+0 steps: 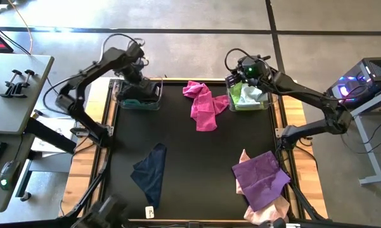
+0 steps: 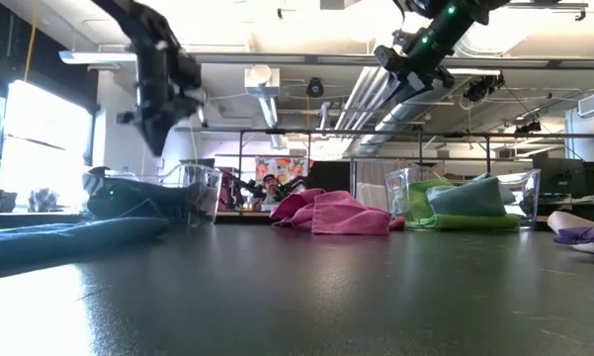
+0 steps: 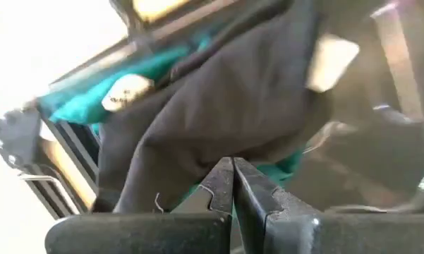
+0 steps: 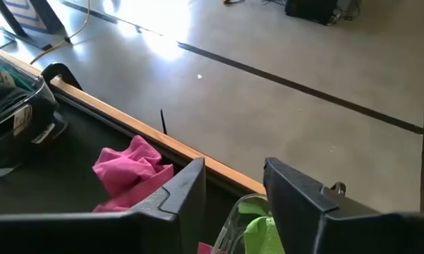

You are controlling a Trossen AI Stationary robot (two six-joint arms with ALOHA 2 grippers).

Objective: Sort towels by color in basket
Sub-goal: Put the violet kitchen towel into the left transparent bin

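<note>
A matt black table top (image 1: 196,158) edged in pale, smooth wood (image 4: 127,125) carries soft cloth towels: a crumpled magenta towel (image 1: 203,104), a folded navy towel (image 1: 151,171) and a creased purple towel (image 1: 261,177). Two clear, glossy plastic baskets (image 2: 465,198) hold more cloth, among it a lime towel (image 4: 262,233) and a teal towel (image 3: 77,106) under a matt black towel (image 3: 219,106) with a white tag.

Your left gripper (image 3: 233,185): fingers pressed together, arm raised. Your right gripper (image 4: 233,194): fingers parted, arm raised.
</note>
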